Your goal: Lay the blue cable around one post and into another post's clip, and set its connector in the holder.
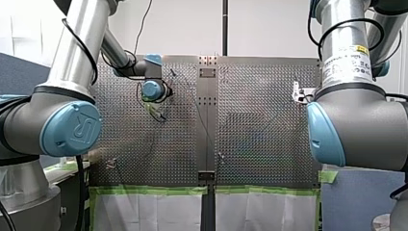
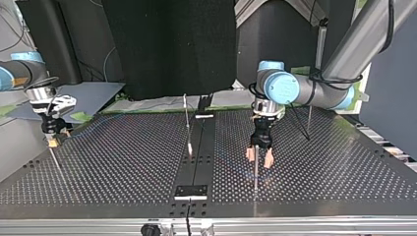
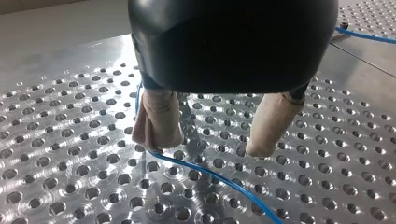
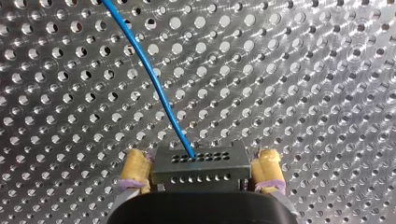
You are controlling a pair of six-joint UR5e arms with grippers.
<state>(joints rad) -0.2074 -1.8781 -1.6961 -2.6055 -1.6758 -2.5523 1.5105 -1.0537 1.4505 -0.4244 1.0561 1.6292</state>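
The thin blue cable (image 3: 210, 175) lies on the perforated table (image 3: 70, 186), passing under my left gripper (image 3: 210, 142). That gripper is open, beige pads (image 3: 156, 123) apart, with nothing between them. In the top view my left gripper (image 2: 260, 158) hangs just above the table by a thin post (image 2: 255, 174). My right gripper (image 4: 201, 161) is open. Its yellow pads (image 4: 134, 170) stand on either side of a black connector block (image 4: 198, 165), which the blue cable (image 4: 154, 88) enters. In the top view my right gripper (image 2: 51, 139) is at the far left.
Thin posts stand mid-table (image 2: 187, 120) and at the top view's right (image 2: 309, 123). A dark centre strip (image 2: 196, 157) with a small black plate (image 2: 192, 191) divides the table. Green tape (image 1: 149, 190) lines the front view's near edge.
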